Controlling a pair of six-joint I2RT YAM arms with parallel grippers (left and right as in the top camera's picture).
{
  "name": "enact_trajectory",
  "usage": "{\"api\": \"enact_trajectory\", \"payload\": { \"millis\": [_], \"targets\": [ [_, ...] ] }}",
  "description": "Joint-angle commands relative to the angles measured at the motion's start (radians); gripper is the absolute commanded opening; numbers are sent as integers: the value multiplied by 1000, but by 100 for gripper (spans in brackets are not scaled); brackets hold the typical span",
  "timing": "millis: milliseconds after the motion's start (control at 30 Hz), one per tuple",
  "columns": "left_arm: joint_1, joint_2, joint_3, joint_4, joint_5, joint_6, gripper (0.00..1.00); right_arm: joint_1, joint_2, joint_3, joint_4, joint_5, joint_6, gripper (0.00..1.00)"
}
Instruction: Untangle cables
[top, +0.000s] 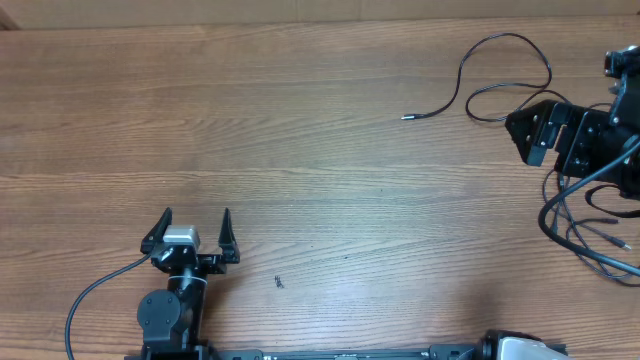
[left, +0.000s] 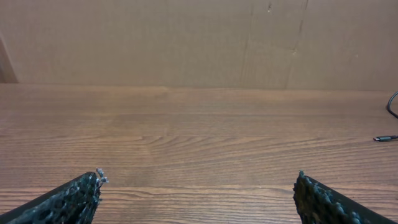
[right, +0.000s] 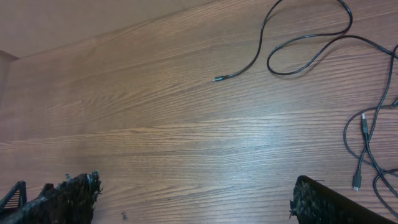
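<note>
One thin black cable lies at the far right of the table in loose loops, its plug end pointing left. More cables lie crossed over each other near the right edge, below my right gripper. That gripper hangs open above the table with nothing between its fingers. The right wrist view shows the looped cable and the crossed cables beyond the open right gripper. My left gripper is open and empty at the near left, far from all cables. The left gripper sees only a plug tip and a bit of black cable.
The wooden table is bare between the two grippers apart from a small dark speck. A brown board wall stands along the far edge. The left arm's own thicker wire curves at the near left.
</note>
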Motion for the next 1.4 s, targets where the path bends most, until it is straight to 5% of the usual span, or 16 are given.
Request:
{"api": "enact_trajectory", "payload": {
  "millis": [0,1033,1367],
  "targets": [
    [-2,-9,-3,-3,-5,-7,99,8,-1,5,2,-2,-4,100],
    [-2,-8,-3,-2,-5,-7,99,6,9,5,22,29,-5,100],
    [-2,-8,-3,-3,-5,-7,100,13,-109,1,128,58,-4,100]
  ]
}}
